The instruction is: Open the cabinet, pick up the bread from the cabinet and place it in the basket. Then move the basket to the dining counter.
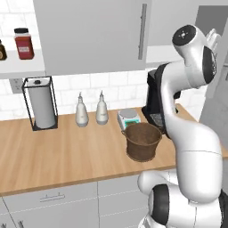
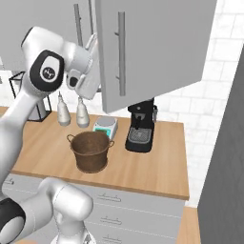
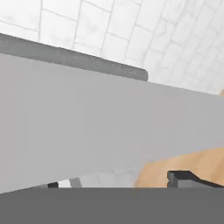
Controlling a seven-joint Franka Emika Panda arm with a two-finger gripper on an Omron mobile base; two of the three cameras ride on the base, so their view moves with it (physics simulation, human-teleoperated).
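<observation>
Light grey wall cabinet [image 2: 157, 52] door, handle vertical, hangs ajar right of my spread gripper [image 2: 95, 45]; the bread, I guess, sits hidden inside, the woven brown basket [image 2: 90, 150] mid-bench below.

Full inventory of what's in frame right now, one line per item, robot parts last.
cabinet: 1, light grey with steel bar handles, on the wall above the counter; one door swung open in the right base view
basket: 1, dark brown woven, on the counter near its front edge
counter: 1, light wood, over grey drawers
coffee machine: 1, black, right of the basket
kitchen scale: 1, white and green, behind the basket
bottles: 2, white, by the backsplash
paper towel holder: 1, black frame, white roll, left
jar: 1, red, on the shelf at left
gripper: 1, white, open, by the open door's edge
</observation>
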